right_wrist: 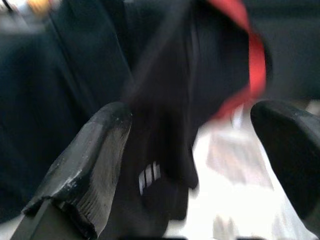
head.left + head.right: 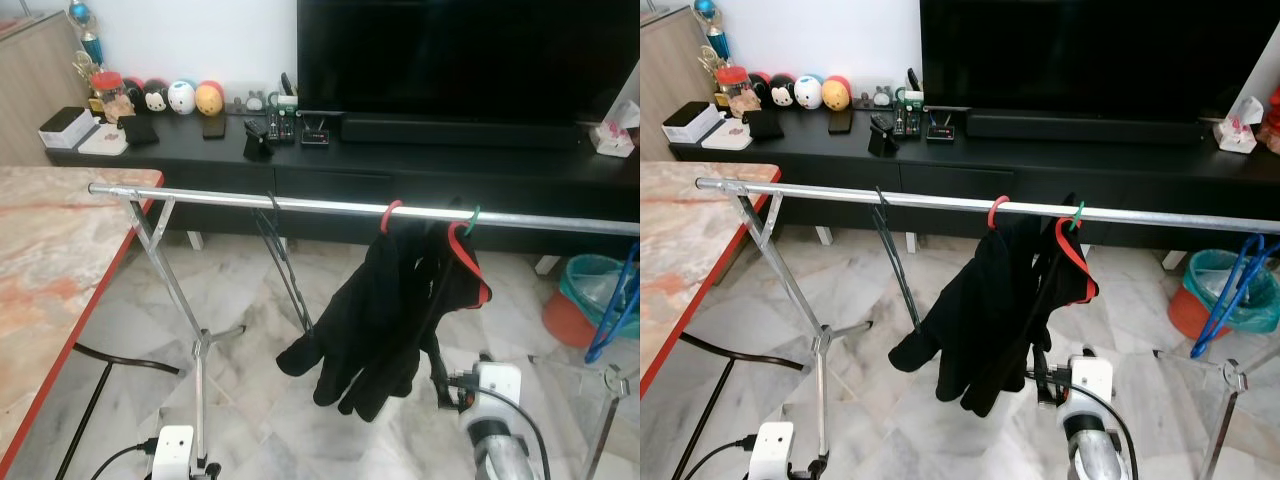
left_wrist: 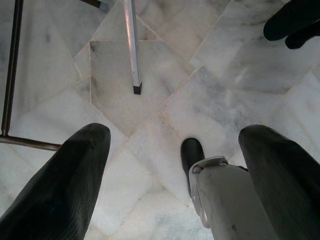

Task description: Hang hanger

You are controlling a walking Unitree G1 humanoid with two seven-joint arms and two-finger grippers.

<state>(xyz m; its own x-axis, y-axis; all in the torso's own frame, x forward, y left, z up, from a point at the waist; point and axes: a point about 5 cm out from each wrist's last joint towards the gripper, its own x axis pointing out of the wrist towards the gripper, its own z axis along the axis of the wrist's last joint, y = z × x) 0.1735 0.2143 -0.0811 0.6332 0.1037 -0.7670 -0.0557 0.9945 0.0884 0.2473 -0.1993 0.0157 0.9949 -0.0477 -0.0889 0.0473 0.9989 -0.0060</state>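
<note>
Head views, count: one silver rail (image 2: 330, 206), two hooks over it, two hangers, one (image 2: 470, 258) with a red hook and one with a green hook (image 2: 472, 214), two dark garments (image 2: 375, 320) draped on them, one thin dark hanger (image 2: 895, 255) further along the rail.
Head views, hidden: the right arm (image 2: 1090, 420) rises under the garments, fingertips lost against the black cloth.
Left wrist view: left gripper (image 3: 175, 150) spread wide, holding nothing, marble floor (image 3: 165, 85) and one rack leg (image 3: 132, 45) beyond.
Right wrist view: blurred; right gripper (image 1: 190, 150) gaping, empty; garments and red edging just past the fingertips, between the jaws' line.
</note>
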